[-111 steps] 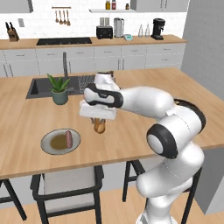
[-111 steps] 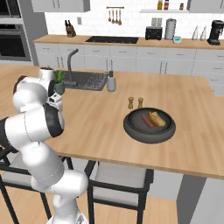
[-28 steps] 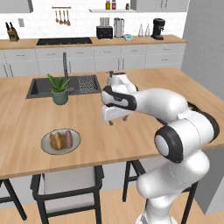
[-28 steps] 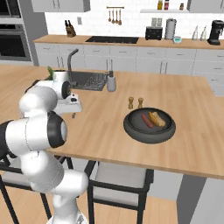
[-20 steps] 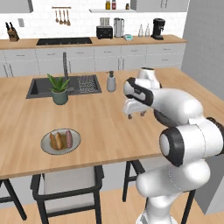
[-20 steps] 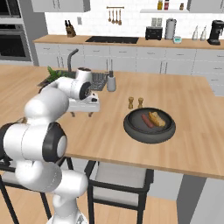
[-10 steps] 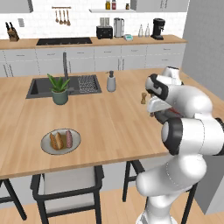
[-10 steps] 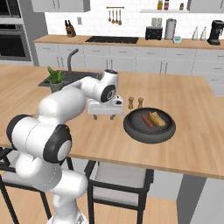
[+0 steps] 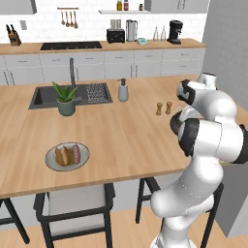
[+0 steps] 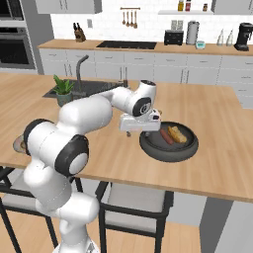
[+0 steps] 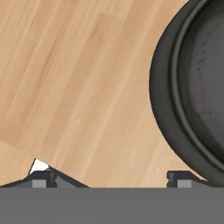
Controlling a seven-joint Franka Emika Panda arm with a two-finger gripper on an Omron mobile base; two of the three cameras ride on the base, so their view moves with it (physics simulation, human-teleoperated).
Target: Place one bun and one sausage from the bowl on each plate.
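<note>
Claw [image 10: 140,129] jaws stood spread wide with nothing between them, positioned low over the wooden surface [image 10: 212,123] just beside the left rim of the bowl [image 10: 169,145]. From the hand view, one finger tip [image 11: 41,178] sat over bare wood and the other reached the thick dark rim of the bowl [image 11: 175,87].

Largest item: the surface [image 9: 121,131], a long island with an inset sink [image 9: 48,96]. Next, the white arm [image 10: 84,116], which extended from the base across the surface toward the bowl.

The bowl was wide, shallow and dark, and held one sausage [image 10: 166,136] and one bun [image 10: 177,133] lying side by side.

A pale grey plate [image 9: 67,156] rested near the front edge of the surface, well apart from the bowl. It carried a bun [image 9: 62,156] and a sausage [image 9: 76,153], side by side.

Smaller items: a potted plant [image 9: 65,98] beside the sink, a soap dispenser [image 9: 123,90], and two small shakers [image 9: 163,108] standing close together.
</note>
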